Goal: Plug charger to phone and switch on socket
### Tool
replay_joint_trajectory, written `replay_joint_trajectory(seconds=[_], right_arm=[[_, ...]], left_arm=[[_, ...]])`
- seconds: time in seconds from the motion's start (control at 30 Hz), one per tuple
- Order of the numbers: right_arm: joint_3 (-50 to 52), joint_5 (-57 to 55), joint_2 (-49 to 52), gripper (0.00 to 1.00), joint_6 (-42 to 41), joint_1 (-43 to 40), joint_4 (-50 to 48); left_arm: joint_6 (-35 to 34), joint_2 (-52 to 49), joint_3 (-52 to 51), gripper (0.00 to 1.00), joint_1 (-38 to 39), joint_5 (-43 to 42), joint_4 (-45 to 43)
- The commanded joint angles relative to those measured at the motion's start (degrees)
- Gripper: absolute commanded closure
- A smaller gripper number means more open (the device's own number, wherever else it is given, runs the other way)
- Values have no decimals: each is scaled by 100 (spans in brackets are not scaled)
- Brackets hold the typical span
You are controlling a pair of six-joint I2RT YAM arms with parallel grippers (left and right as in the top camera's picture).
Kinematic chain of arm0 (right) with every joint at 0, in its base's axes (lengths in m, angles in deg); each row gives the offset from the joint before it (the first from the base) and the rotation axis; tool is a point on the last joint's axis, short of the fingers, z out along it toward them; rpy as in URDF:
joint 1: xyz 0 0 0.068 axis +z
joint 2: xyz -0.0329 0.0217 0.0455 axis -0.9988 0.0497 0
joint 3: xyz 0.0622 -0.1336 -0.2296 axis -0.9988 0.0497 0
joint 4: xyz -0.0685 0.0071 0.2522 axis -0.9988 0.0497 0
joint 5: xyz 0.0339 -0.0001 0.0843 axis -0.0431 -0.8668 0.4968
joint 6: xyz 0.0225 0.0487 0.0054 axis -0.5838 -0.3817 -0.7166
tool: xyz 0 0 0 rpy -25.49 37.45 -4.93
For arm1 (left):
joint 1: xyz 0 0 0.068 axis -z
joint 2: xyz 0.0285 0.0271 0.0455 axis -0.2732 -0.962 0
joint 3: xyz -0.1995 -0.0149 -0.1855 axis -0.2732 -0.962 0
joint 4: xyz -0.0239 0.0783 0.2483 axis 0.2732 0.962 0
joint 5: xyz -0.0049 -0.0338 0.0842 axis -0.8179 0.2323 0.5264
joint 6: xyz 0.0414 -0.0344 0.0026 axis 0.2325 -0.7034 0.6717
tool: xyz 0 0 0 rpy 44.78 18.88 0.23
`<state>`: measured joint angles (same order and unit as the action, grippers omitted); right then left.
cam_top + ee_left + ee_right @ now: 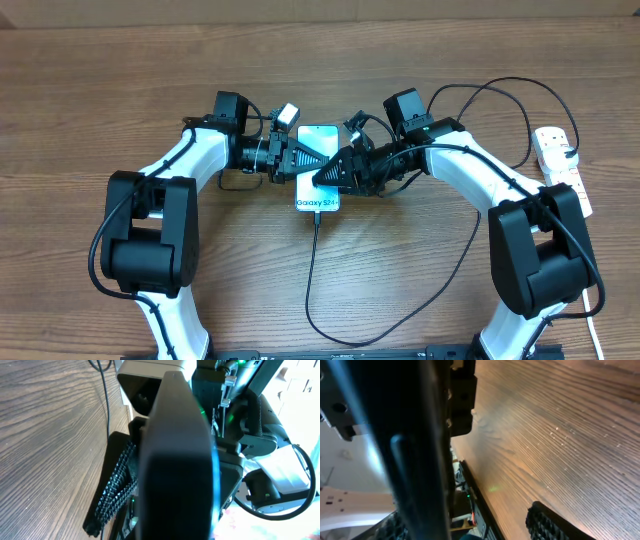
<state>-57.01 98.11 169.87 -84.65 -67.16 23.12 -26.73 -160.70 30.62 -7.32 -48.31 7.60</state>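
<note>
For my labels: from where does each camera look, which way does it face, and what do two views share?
Overhead: above the table, looking down at phone, socket, left arm, right arm.
Left wrist: on the left gripper, low over the table, facing the right arm; phone hides own fingers.
Right wrist: on the right gripper, facing across the table; own fingers show.
Shared: overhead and left wrist show the right arm.
</note>
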Motion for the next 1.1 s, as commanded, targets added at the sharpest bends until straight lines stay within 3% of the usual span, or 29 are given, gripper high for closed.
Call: replay_joint_trajectory(seconds=[0.0,0.13,0.23,0.4,0.5,0.6,0.73,0.8,0.83,0.87,0.9,1.07], right_arm=[[-39,-138,-94,32,2,31,-13],[-39,-136,-94,33,0,33,37],[-39,-136,-94,44,0,31,66],[-39,-136,-94,76,0,33,63],[-39,-118,-94,89,2,31,76],[-39,-116,-94,96,0,31,74],[-39,-111,-94,96,2,31,72],[-39,-111,-94,96,2,31,68],[-39,-111,-94,96,2,31,68],[-39,-114,-94,96,2,31,68],[-39,-114,-94,96,2,31,68],[-39,-118,-94,96,2,31,28]], left_arm=[[-42,98,46,96,13,-199,0],[-42,98,46,96,13,-197,-2],[-42,98,46,96,13,-199,0],[-42,98,46,96,13,-197,0],[-44,98,46,96,13,-197,-2],[-42,98,46,96,13,-199,0],[-42,98,46,96,13,-181,-2],[-42,98,46,85,13,-103,0],[-42,98,46,74,13,-26,0],[-44,98,46,56,13,33,2],[-44,98,46,48,13,92,2],[-42,98,46,24,13,293,0]])
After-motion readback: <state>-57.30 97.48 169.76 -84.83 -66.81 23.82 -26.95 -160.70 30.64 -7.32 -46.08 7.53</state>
